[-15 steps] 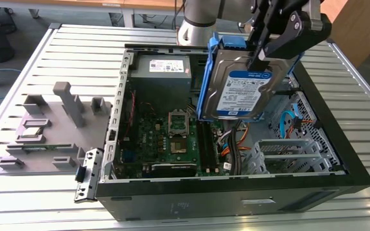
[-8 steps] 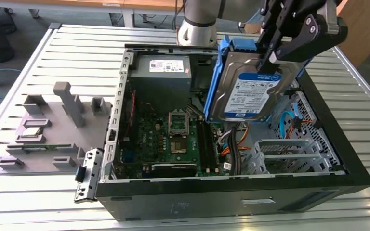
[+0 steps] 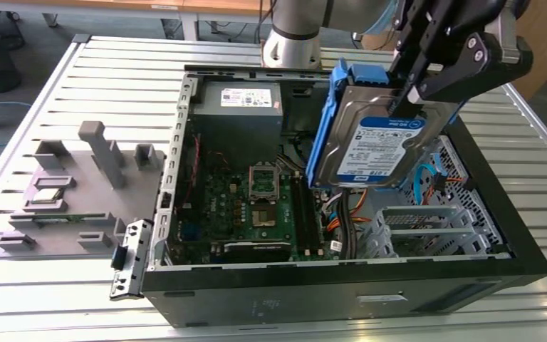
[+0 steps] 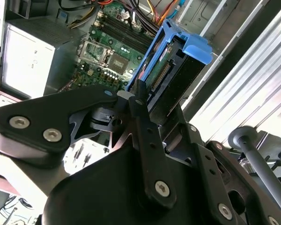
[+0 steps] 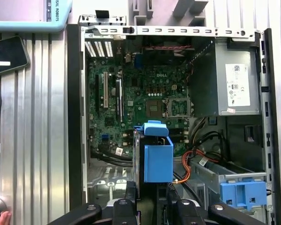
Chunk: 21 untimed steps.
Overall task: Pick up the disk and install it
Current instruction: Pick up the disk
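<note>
We judge the pick-up half of the job done and the carry toward the bay in hand. The gripper has its jaws pinching the disk, one finger lying just above the white-and-blue label. The drive hangs on edge and slightly tilted, clear of everything below. In the exterior view it sits at about two o'clock from the middle of the open computer case, above the orange and blue cables and just beyond the silver drive cage, which lies at about four o'clock. The motherboard fills the case floor toward nine o'clock, and the grey power supply stands at about eleven. In the second wrist view the disk shows its connector edge and blue rails jutting out from the fingers. In the first wrist view the disk hangs over the board near the cables, well apart from a bare blue bracket sitting in the metal bay. Nothing is seated yet. In our judgement the install calls for squaring the drive to the bay, so that the blue rails meet the guides evenly, and for keeping its lower edge off the loose cables. Whether the connector end faces the right way for that slot we cannot tell.
</note>
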Motion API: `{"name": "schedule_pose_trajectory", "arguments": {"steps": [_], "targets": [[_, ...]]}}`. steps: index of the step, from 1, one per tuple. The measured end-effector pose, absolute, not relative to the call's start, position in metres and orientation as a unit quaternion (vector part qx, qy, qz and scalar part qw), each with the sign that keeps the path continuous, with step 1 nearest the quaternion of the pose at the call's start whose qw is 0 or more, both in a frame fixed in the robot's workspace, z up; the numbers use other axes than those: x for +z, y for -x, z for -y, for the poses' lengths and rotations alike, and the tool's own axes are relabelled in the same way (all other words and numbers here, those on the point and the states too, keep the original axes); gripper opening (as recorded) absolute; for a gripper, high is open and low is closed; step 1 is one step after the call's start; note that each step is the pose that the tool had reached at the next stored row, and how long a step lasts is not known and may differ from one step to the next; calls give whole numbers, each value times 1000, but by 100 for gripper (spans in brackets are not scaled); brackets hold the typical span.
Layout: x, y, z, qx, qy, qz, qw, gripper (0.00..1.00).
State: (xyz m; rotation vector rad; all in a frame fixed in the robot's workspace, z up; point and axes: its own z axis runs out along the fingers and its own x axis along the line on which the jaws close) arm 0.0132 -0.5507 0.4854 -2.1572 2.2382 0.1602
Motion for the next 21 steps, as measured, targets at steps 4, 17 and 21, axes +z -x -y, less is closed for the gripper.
{"name": "schedule_pose_trajectory", "arguments": {"steps": [4,17,21], "targets": [[485,-15,556,51,692,-720,14,35],[483,-26,568,51,690,-722,15,35],[483,-34,569,51,689,-722,15,35]]}}
